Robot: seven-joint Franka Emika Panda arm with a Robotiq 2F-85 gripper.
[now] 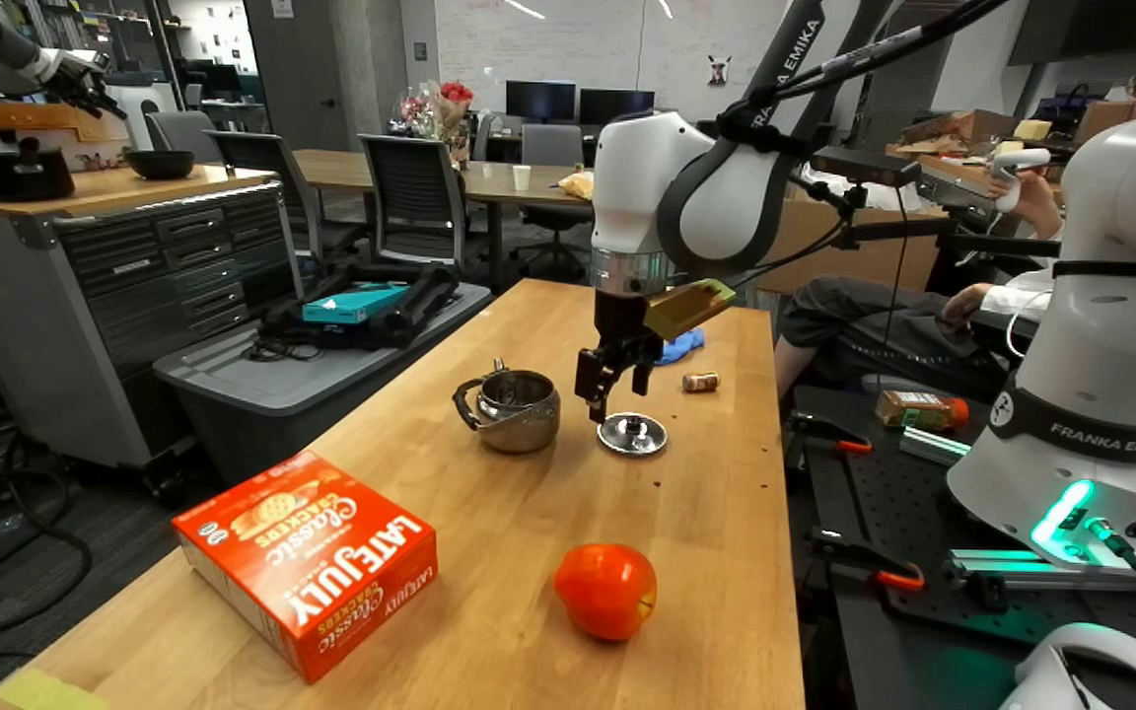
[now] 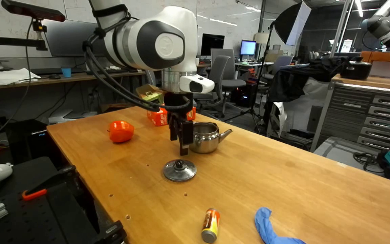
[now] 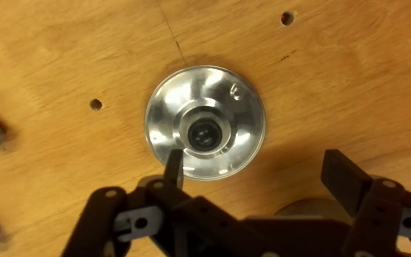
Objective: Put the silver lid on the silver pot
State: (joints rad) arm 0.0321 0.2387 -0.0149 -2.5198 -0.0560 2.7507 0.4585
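Wrist view: see round silver metal lid (image 3: 205, 114) with black knob (image 3: 204, 135), flat on tan wooden table (image 3: 334, 89), toward eleven o'clock from black two-fingered gripper (image 3: 254, 165), spread wide, gripping nothing. No long axis; probably needs shifting toward knob before lowering.

The counter (image 1: 711, 532) is brown wood with little holes (image 3: 95, 104). The silver lid (image 1: 632, 438) lies flat near the silver pot (image 1: 521, 419). There's a red cracker box (image 1: 312, 557), a round red-orange thing (image 1: 606, 592), a little can (image 2: 211, 225) on its side, something blue (image 2: 268, 228) and a yellow strip (image 1: 47, 690).
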